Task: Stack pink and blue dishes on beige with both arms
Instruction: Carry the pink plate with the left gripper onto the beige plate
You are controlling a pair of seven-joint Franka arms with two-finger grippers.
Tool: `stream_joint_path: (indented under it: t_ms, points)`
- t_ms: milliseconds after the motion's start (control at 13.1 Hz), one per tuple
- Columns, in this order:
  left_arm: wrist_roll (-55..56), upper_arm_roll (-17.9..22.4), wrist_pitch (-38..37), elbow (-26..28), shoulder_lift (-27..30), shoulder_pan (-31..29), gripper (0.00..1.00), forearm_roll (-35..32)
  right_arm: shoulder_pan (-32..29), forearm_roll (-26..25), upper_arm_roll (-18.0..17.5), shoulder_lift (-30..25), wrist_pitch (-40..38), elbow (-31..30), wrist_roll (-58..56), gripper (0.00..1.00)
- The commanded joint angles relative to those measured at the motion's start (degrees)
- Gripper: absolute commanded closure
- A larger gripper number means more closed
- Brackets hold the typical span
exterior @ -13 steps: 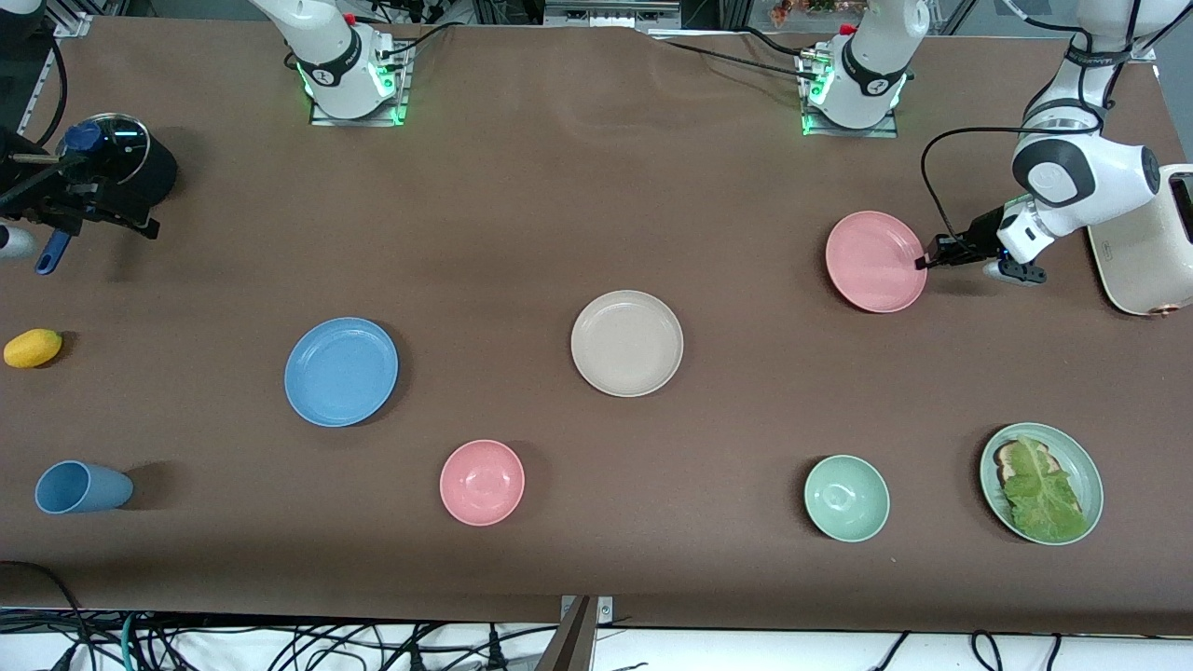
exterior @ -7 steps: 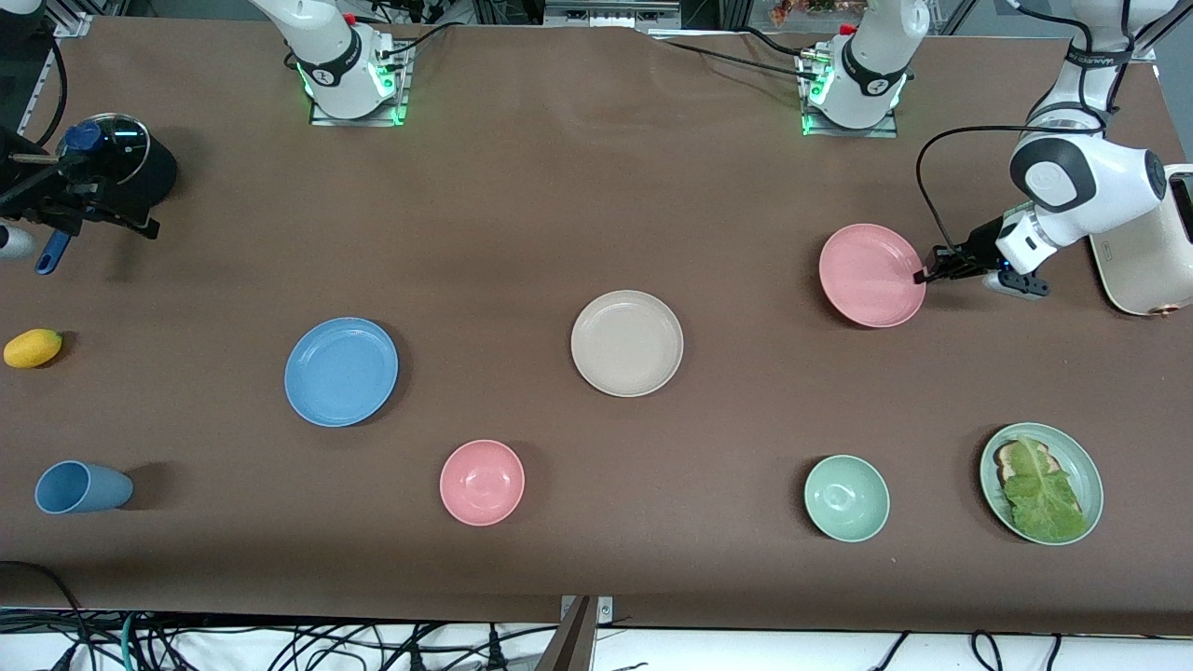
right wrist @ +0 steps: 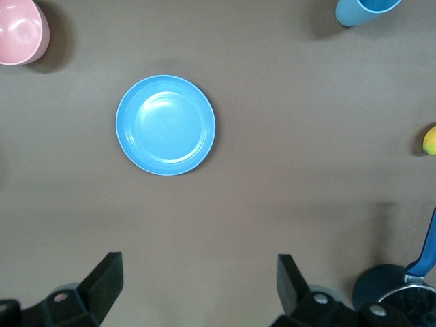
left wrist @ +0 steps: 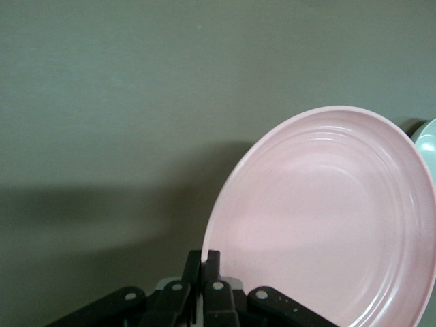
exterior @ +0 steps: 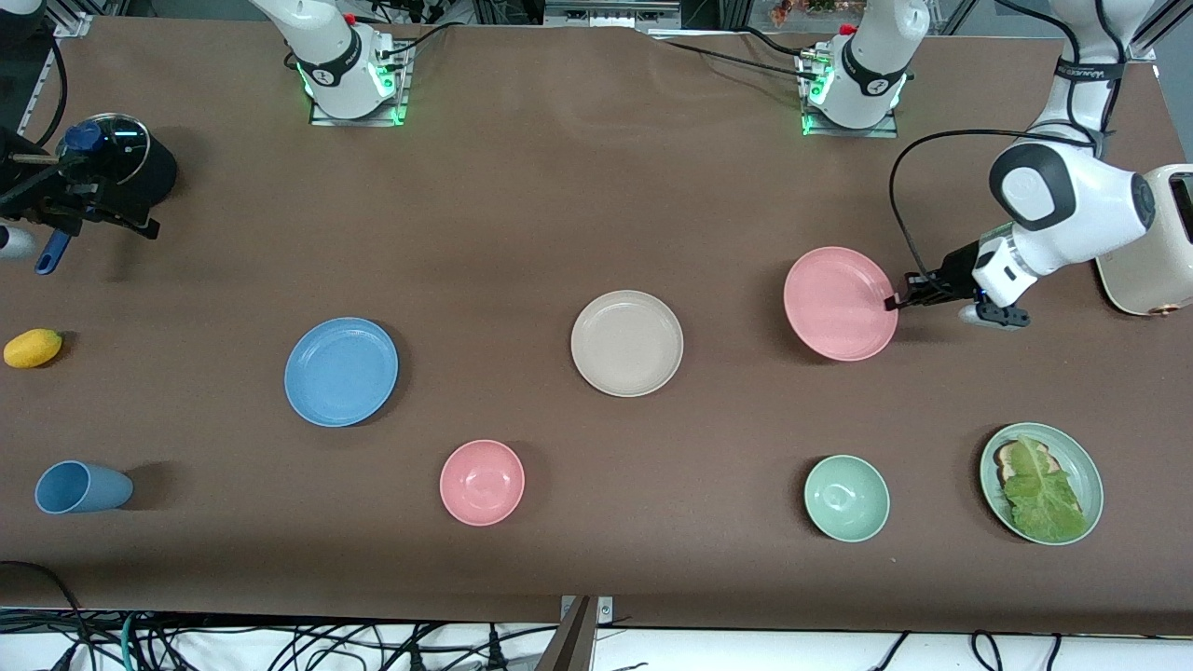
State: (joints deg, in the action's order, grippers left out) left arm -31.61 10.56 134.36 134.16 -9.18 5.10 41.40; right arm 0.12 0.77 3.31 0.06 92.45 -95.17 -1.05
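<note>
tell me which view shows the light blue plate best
The right wrist view: the flat round light blue plastic plate lies whole, seen from straight above. The front view shows it whole but smaller. The left wrist view misses it.

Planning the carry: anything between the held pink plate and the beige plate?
Nothing visible. The left gripper is shut on the pink plate, and only bare table lies between it and the beige plate.

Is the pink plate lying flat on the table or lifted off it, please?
Lifted. The left gripper is shut on the rim of the pink plate, which hangs tilted above its own shadow in the left wrist view.
</note>
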Motion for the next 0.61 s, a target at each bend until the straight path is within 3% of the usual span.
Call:
stream_joint_path:
  t_ms: [0,381,533]
  points:
    - [7.4,-0.1,-1.0,-2.6,0.3,3.9,1.0,1.1,-0.2,-0.1,0.0,0.2,-0.2,0.9,-1.0,0.0]
    - [22.3,-9.0,-0.6,-9.3,-3.2,4.2,1.0,1.2,-0.2,-0.1,0.0,0.2,-0.2,0.9,-1.0,0.0]
    - [25.5,-10.1,-0.2,-10.6,-4.3,5.3,1.0,1.2,-0.2,-0.1,0.0,0.2,-0.2,0.9,-1.0,0.0]
